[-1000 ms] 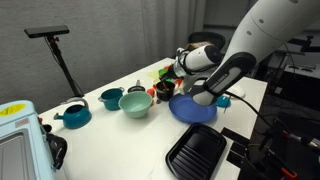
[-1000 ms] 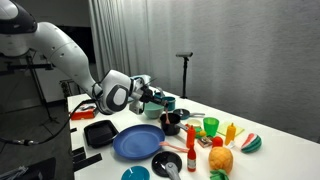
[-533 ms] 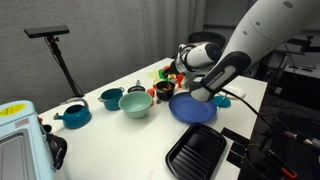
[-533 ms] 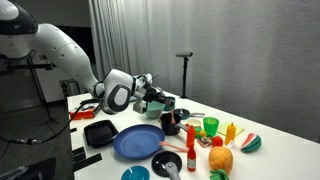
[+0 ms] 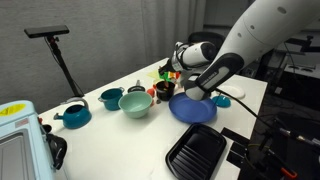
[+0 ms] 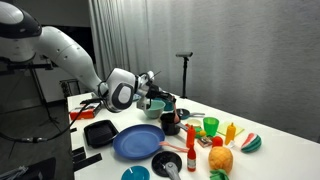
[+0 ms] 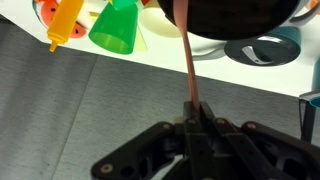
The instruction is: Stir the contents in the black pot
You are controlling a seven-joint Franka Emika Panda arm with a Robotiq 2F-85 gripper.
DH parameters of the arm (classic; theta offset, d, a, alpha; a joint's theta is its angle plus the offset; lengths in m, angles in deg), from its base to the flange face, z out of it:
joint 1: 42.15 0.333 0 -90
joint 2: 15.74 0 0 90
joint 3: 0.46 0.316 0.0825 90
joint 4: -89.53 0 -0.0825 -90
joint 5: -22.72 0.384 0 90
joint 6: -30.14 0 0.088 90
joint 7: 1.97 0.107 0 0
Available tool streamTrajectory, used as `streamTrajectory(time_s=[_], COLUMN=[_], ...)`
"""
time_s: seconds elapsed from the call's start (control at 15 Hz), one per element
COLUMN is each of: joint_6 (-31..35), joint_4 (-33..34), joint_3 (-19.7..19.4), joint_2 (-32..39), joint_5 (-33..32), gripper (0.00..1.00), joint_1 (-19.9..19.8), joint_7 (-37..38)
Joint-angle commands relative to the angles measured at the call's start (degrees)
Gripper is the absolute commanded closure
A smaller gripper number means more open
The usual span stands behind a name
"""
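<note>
Wrist and gripper [image 6: 155,92] have risen a little and shifted sideways compared with a second ago. Nothing on the table has shifted.

- Wrist view: gripper [image 7: 192,120] enters from 6 o'clock. Its fingers are pressed together on a thin reddish-brown stick [image 7: 188,62], which rises toward 12 o'clock to the black pot [image 7: 235,12].
- That pot is cut off by the top edge. Only its dark inside and rim show; the contents and the stick's far end are out of sight.
- Also there: a green cone-shaped cup [image 7: 115,25] at 11 o'clock, a yellow-orange bottle [image 7: 65,22] beyond it, and a teal pot [image 7: 265,50] at 2 o'clock, partly cut off.
- In an exterior view, the gripper [image 5: 172,74] shows clear of the arm; the stick is too thin to make out.
- The black pot [image 5: 165,93] sits at 10 o'clock of the blue plate [image 5: 192,110], just beside it, with something red at its rim, unclear.
- A green bowl [image 5: 136,104] and two more teal pots lie off toward 9 o'clock.
- The ridged black grill pan [image 5: 197,152] lies at 6 o'clock of the plate, its lower edge cropped.
- In an exterior view, the black pot [image 6: 170,122] stands at 2 o'clock of the blue plate [image 6: 135,143], below the gripper. Whether the stick reaches inside cannot be told.
- The grill pan [image 6: 100,132] lies at 9 o'clock of the plate.
</note>
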Motion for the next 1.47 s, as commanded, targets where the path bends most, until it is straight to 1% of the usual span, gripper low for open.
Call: streamTrajectory(time_s=[0.0,0.07,0.2,0.4,0.53,0.67,0.8,0.87,0.93,1.0,1.07,1.13,1.2,1.27,1.4], joint_6=[-0.8,-0.9,-0.87,0.99,1.19,1.05,0.29,-0.33,-0.63,0.26,0.99,2.24,3.33,4.61,7.16], joint_4=[4.59,4.96,5.57,4.36,1.77,-2.78,-7.22,-9.67,-11.44,-12.94,-13.84,-14.41,-14.84,-15.0,-14.38], joint_3=[4.75,6.95,13.4,24.61,31.18,37.98,41.5,42.2,42.05,40.14,36.66,33.13,30.4,27.88,24.43], joint_2=[0.83,0.29,-1.46,-5.53,-8.69,-12.73,-15.77,-17.55,-18.74,-19.48,-19.87,-20.07,-20.19,-19.9,-18.71], joint_5=[3.74,3.71,3.04,-0.84,-3.47,-7.68,-10.57,-11.51,-11.65,-10.79,-10.08,-7.73,-6.08,-4.48,-1.68], gripper=[0.98,0.98,0.98,0.98,0.98,0.98,0.98,0.98,0.98,0.98,0.98,0.98,0.98,0.98,0.98], joint_1=[-3.21,-4.41,-8.23,-15.5,-20.7,-27.28,-31.95,-33.6,-34.28,-33.66,-31.28,-28.8,-27.0,-25.24,-22.55], joint_7=[-5.0,-4.69,-4.88,-6.78,-9.08,-10.85,-12.24,-13.15,-14.28,-16.32,-17.01,-19.86,-21.82,-23.54,-25.68])
